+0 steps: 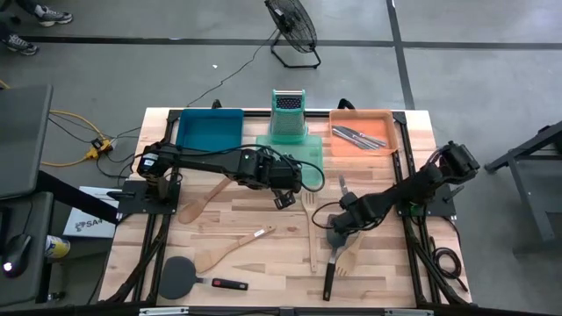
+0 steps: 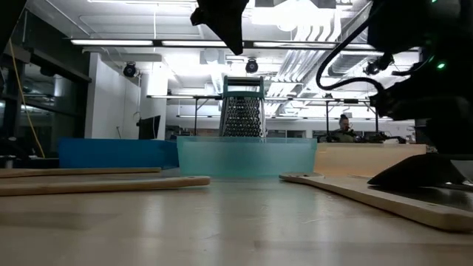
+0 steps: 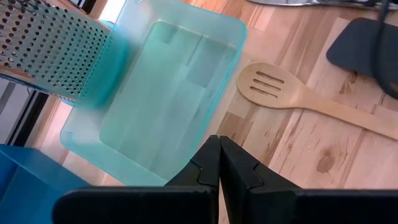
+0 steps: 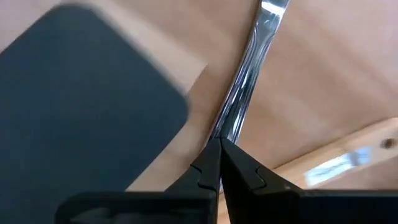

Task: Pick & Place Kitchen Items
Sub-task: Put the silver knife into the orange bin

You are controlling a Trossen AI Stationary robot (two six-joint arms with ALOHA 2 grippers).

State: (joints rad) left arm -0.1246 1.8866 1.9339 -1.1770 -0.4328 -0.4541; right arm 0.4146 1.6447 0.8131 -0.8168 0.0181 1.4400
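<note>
Starting at the left, a black spatula (image 1: 180, 276) with a red-tipped handle is lying at the near edge, with two wooden spoons (image 1: 230, 248) beyond it. The left gripper (image 1: 283, 200) is hanging, fingers pressed together and empty, just near of the green tray (image 3: 161, 99); its wrist view is showing the slotted wooden spatula (image 3: 292, 93) that the low view cuts off. Over to the right, the right gripper (image 4: 219, 146) is sitting low with fingers together at a silver utensil (image 4: 245, 74) beside a black spatula blade (image 4: 81, 106). Whether it is pinching the metal is hard to tell. Far right, cutlery (image 1: 360, 136) is resting in the orange tray (image 1: 386, 147).
</note>
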